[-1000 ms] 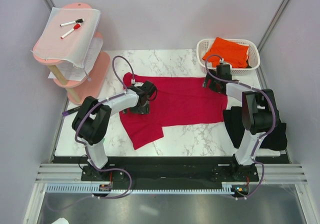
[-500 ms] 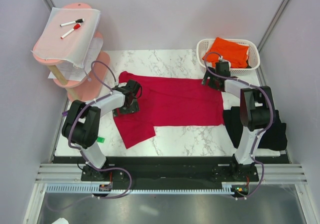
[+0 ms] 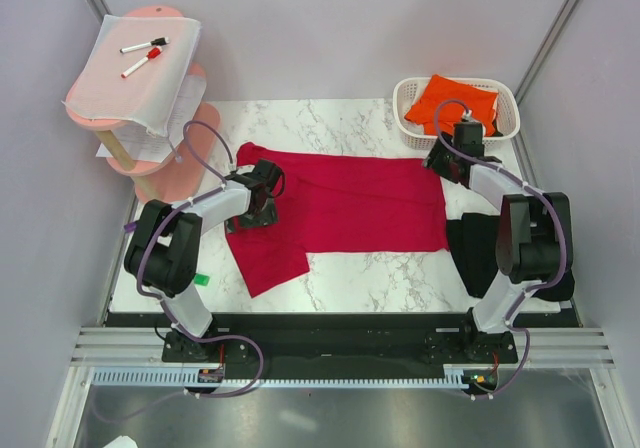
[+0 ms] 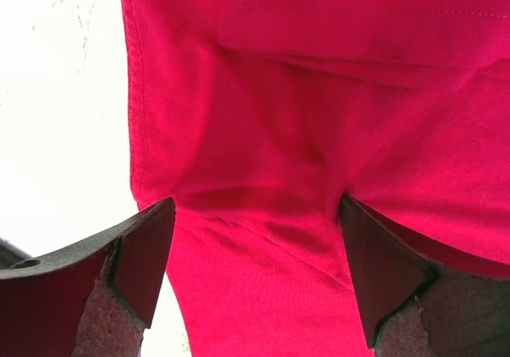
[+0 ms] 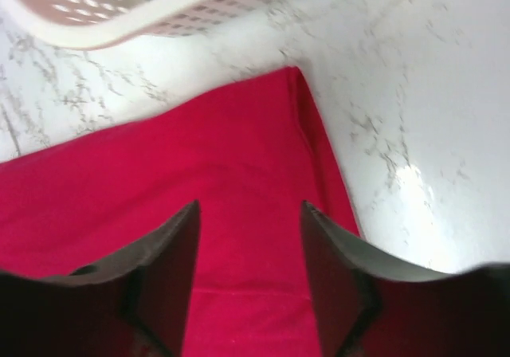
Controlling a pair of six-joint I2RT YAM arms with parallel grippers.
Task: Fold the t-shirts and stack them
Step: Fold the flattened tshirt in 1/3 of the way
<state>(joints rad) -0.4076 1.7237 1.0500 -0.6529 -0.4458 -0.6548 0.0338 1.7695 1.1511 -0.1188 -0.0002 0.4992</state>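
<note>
The crimson red t-shirt (image 3: 360, 203) lies spread flat across the marble table, one flap trailing toward the front left. My left gripper (image 3: 262, 190) is open and low over its left part; red fabric (image 4: 263, 94) fills the gap between the open fingers (image 4: 256, 205). My right gripper (image 3: 446, 163) is open just above the shirt's far right corner (image 5: 199, 158), holding nothing (image 5: 249, 207). The black t-shirt (image 3: 462, 253) lies bunched at the right, partly under my right arm. The bright orange t-shirt (image 3: 445, 98) lies in the white basket (image 3: 408, 96).
The basket's rim (image 5: 119, 22) is close beyond my right gripper. A pink tiered stand (image 3: 150, 168) with a white sheet and marker pens (image 3: 140, 78) stands at the back left. A small green object (image 3: 200, 279) lies near the table's left front.
My left gripper moved left, drawing the red shirt's left side with it, then stayed still. My right gripper rose a little and shifted slightly right, toward the shirt's far right corner and the basket.
</note>
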